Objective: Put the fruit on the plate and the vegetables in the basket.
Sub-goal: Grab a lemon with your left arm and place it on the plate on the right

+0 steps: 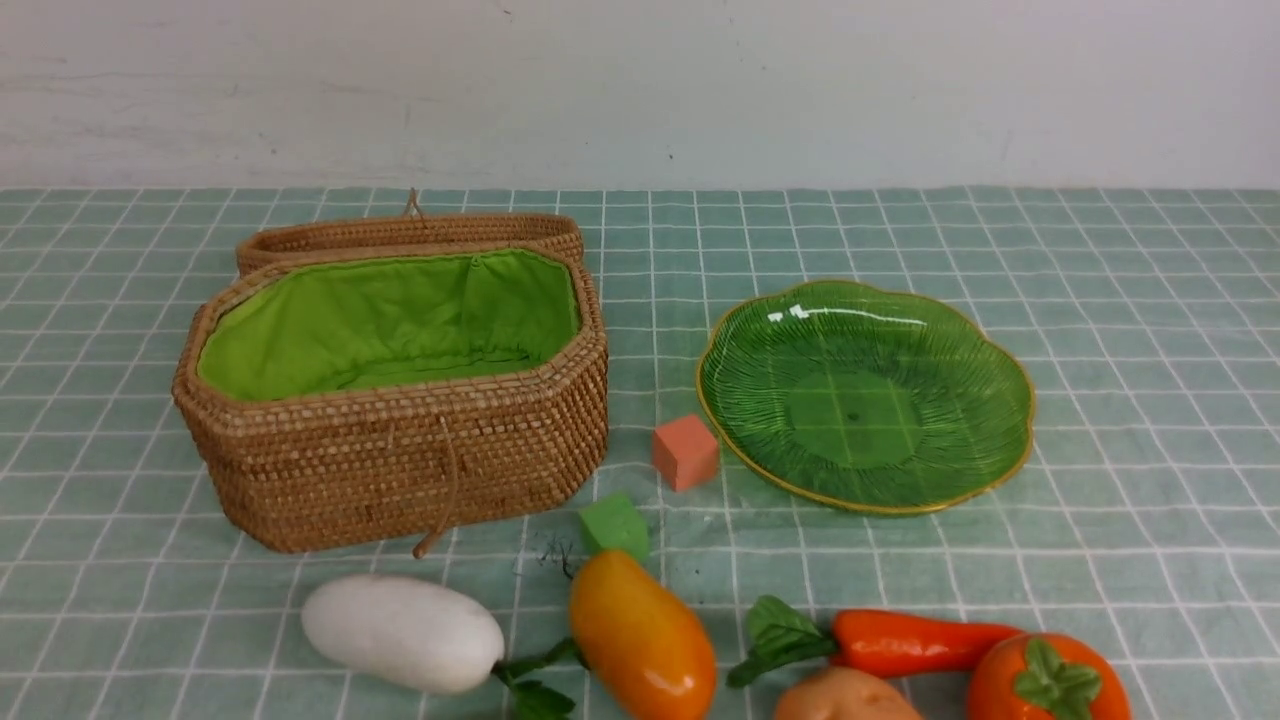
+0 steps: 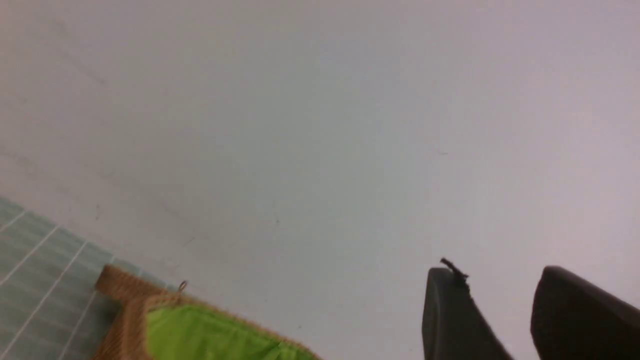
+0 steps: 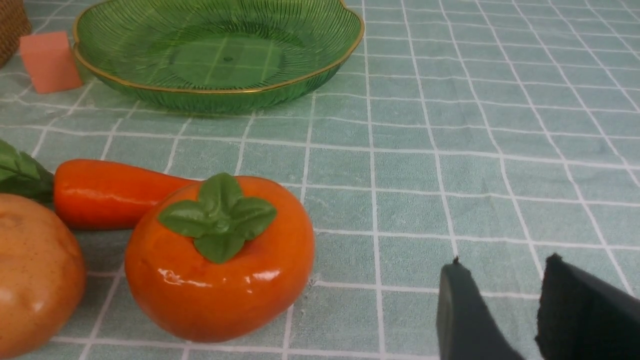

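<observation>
Left gripper [image 2: 500, 280]: jaws released, a gap between the two dark fingers, holding nothing. It points at the pale wall [image 2: 320, 125] above a far corner of the basket [image 1: 400, 470]. Right gripper [image 3: 505, 270]: jaws released too, empty, low over the worktop [image 1: 1150, 300], near the persimmon [image 1: 1045, 680] but apart from it.

The basket sits left on the green checked cloth, lid [image 1: 410, 232] flipped back behind it, green lining showing. The plate [image 1: 865, 395] is right of the basket, its ribbed bottom in full view. A salmon cube [image 1: 686, 452] sits just beside the plate's left rim. A green cube [image 1: 613, 525] is nearer the camera, by the basket's front corner.

Front row, from the left:
- white radish [image 1: 403, 632], its leaves reaching the mango [image 1: 643, 640]
- carrot [image 1: 920, 642], its tip running behind the persimmon at far right
- potato [image 1: 845, 700] in front of the carrot, cut by the frame edge
</observation>
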Robot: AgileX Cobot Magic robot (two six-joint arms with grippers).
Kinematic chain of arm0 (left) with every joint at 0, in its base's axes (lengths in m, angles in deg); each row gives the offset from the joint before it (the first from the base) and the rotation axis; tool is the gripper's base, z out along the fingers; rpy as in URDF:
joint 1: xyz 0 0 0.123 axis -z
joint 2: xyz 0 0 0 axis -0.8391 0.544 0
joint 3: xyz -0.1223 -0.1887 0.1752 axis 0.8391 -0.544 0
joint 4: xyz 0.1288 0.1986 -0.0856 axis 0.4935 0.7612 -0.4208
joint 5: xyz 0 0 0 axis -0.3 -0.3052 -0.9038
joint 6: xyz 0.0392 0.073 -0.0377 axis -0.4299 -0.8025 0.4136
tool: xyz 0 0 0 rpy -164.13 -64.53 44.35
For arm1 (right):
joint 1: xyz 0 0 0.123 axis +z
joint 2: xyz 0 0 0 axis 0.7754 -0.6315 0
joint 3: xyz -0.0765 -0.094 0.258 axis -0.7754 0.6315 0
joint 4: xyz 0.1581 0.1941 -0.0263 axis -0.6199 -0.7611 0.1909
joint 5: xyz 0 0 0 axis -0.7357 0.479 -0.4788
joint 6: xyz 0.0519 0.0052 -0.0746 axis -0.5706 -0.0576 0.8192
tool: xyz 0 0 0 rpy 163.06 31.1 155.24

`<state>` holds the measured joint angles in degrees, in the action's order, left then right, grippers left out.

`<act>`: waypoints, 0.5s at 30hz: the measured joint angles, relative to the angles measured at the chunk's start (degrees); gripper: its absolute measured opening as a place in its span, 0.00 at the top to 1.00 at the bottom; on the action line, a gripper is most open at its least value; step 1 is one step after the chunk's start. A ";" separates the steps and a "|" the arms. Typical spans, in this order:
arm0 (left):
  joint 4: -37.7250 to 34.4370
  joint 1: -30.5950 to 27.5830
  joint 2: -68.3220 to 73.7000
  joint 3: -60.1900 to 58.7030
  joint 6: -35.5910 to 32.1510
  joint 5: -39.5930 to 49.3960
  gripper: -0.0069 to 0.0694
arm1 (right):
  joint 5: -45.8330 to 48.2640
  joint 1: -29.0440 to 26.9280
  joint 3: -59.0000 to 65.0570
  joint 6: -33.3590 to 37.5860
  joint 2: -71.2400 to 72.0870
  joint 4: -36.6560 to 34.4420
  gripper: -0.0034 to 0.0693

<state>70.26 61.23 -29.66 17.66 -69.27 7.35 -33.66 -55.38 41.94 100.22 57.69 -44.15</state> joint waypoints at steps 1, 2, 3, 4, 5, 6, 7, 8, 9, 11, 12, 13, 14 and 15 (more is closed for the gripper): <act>0.83 0.00 1.77 3.84 -0.56 3.49 0.60 | 0.00 0.00 0.00 0.00 0.00 0.00 0.62; 1.62 0.00 4.08 7.58 -1.13 7.37 0.60 | 0.00 0.00 0.00 0.00 0.00 0.00 0.62; 2.05 0.00 5.67 9.74 -1.53 9.05 0.60 | 0.00 0.00 0.00 0.00 0.00 0.00 0.62; 2.88 0.00 9.13 13.79 -2.44 15.31 0.60 | 0.00 0.00 0.00 0.00 0.00 0.00 0.62; 3.61 0.00 12.20 16.78 -3.22 19.94 0.60 | 0.00 0.00 0.00 0.00 0.00 0.00 0.62; 4.12 0.00 15.98 19.82 -4.35 25.29 0.60 | 0.00 0.00 0.00 0.00 0.00 0.00 0.62; 4.27 0.00 16.61 20.68 -4.77 26.17 0.60 | 0.00 0.00 0.00 0.00 0.00 0.00 0.62; 5.18 0.00 21.49 23.19 -6.41 32.59 0.60 | 0.00 0.00 0.00 0.00 0.00 0.00 0.62; 5.75 0.00 24.31 24.54 -7.76 36.00 0.60 | 0.00 0.00 0.00 0.00 0.00 0.00 0.62; 6.69 0.07 28.94 26.09 -10.59 39.66 0.60 | 0.00 0.00 0.00 0.00 0.00 0.00 0.62; 6.92 0.19 30.70 26.28 -11.55 40.27 0.60 | 0.00 0.00 0.00 0.00 0.00 0.00 0.62; 6.92 0.28 31.02 26.28 -11.67 40.28 0.60 | 0.00 0.00 0.00 0.00 0.00 0.00 0.62; 6.84 1.13 33.37 26.47 -12.30 40.40 0.60 | 0.00 0.00 0.00 0.00 0.00 0.00 0.62; 6.79 2.19 34.71 26.53 -12.59 40.33 0.60 | 0.00 0.00 0.00 0.00 0.00 0.00 0.62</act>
<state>77.04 63.42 5.05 44.19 -81.86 47.69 -33.66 -55.38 41.94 100.22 57.69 -44.15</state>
